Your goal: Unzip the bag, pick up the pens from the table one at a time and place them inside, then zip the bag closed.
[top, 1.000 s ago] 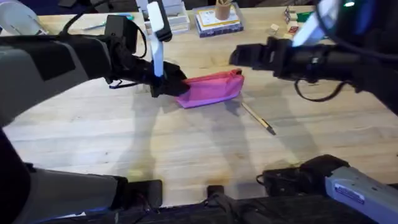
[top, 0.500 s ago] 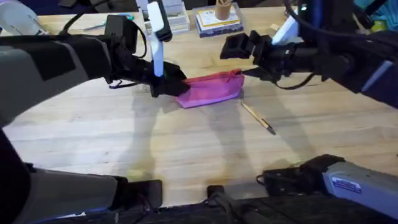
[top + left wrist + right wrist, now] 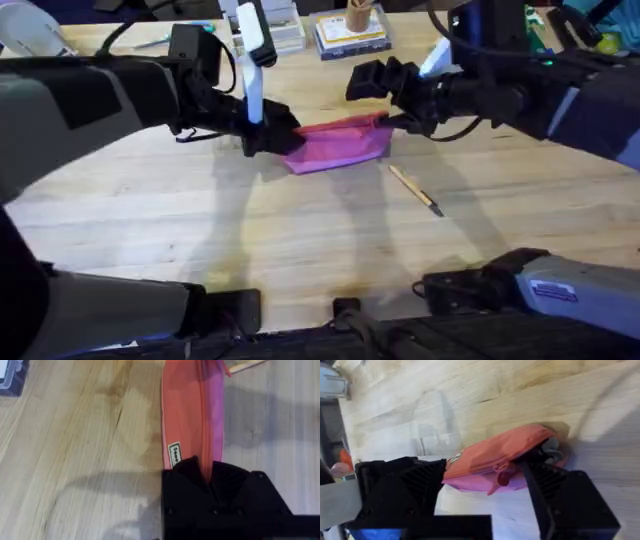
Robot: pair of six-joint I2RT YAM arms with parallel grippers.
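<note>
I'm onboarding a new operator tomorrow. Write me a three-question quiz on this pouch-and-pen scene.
1. True or false: the pen is already inside the bag.
2. Which pincer clamps the bag's end: A left, B right?
3. Fill in: the pen lies on the ____.

Key: 1 false; 2 A; 3 table.

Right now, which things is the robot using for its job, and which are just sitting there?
For the job:
pink bag
pen
left gripper, clamped on the bag's end
right gripper, open at the other end

Just sitting there:
plastic cases
cup
</note>
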